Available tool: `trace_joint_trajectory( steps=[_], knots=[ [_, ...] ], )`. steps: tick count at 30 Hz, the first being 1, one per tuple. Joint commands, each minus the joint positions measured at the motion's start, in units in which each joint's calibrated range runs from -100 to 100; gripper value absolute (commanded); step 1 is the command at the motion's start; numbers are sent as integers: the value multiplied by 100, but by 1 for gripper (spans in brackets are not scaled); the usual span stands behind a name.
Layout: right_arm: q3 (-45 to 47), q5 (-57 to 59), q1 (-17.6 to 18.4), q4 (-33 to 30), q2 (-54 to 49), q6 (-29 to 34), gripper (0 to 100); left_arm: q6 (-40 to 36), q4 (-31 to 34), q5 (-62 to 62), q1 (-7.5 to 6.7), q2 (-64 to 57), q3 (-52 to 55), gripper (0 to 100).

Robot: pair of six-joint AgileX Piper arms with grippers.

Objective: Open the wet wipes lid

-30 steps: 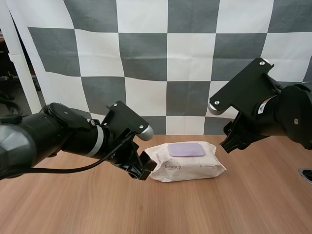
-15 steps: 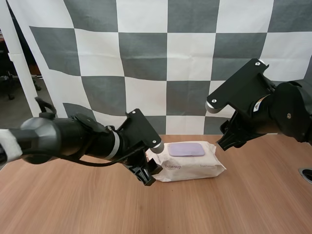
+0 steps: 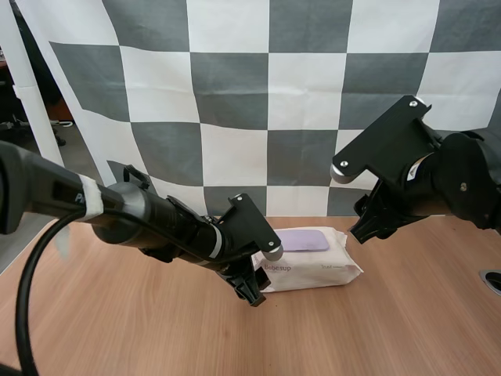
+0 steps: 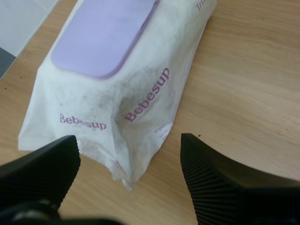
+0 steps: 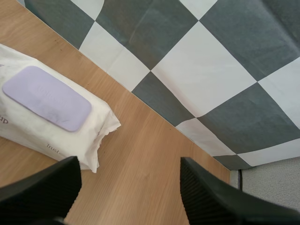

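A white pack of wet wipes (image 3: 313,269) lies flat on the wooden table, its lilac lid (image 3: 304,240) shut on top. My left gripper (image 3: 249,291) is low at the pack's front-left corner. In the left wrist view the pack (image 4: 126,93) and its lid (image 4: 103,37) lie just ahead, and the left gripper (image 4: 126,183) is open, its fingers (image 4: 42,168) either side of the pack's crimped corner. My right gripper (image 3: 364,227) hangs above the table to the right of the pack. It is open (image 5: 126,197), with the pack (image 5: 18,129) and lid (image 5: 47,98) off to one side.
The wooden table (image 3: 407,329) stretches bare in front of and to the right of the pack. A dark round object (image 3: 493,280) sits at the table's right edge. The table's back edge runs close behind the pack.
My left arm has reached rightwards and down, bringing its gripper from beside the pack's left end to its front-left corner. The right arm has shifted only slightly. The pack has not moved.
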Motion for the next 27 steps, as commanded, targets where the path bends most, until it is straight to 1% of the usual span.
trace_joint_trajectory(
  steps=[1, 4, 7, 16, 17, 18, 19, 20, 22, 23, 24, 25, 27],
  knots=[
    [3, 5, -5, -6, 4, -5, 100, 802, -1041, 144, -7, 169, -51, 100],
    [3, 21, -5, -6, 4, -5, 100, 1167, -1411, 361, -7, 402, -122, 100],
    [3, 91, -5, -6, 4, -15, 100, 1167, -1421, 378, -7, 725, -244, 100],
    [3, 204, -5, -45, 4, -35, 100, 1167, -1581, 943, -7, 1630, -725, 100],
    [3, 204, -5, -45, 4, -35, 100, 1167, -1581, 1002, -7, 1697, -757, 99],
    [3, 200, -5, -45, 4, -35, 100, 1167, -1591, 1030, -7, 1750, -803, 96],
    [3, 264, -5, -45, 4, -35, 100, 1167, -1628, 1030, -7, 1791, -818, 90],
    [3, 326, -5, -45, 4, -35, 100, 1167, -1675, 1030, -7, 1831, -862, 79],
    [3, 497, -5, -21, 4, -35, 100, 1167, -1754, 1030, -7, 1874, -877, 51],
    [3, 623, -5, 12, 4, -71, 100, 1167, -1754, 1098, -7, 1874, -887, 31],
    [3, 730, -5, 53, 4, -155, 100, 1167, -1754, 1142, -7, 1874, -887, 9],
    [3, 814, -5, 119, 4, -287, 100, 1167, -1754, 1193, -7, 1874, -906, 0],
    [3, 892, -5, 311, 4, -590, 100, 1167, -1743, 1347, -7, 1874, -909, 0]
  ],
)
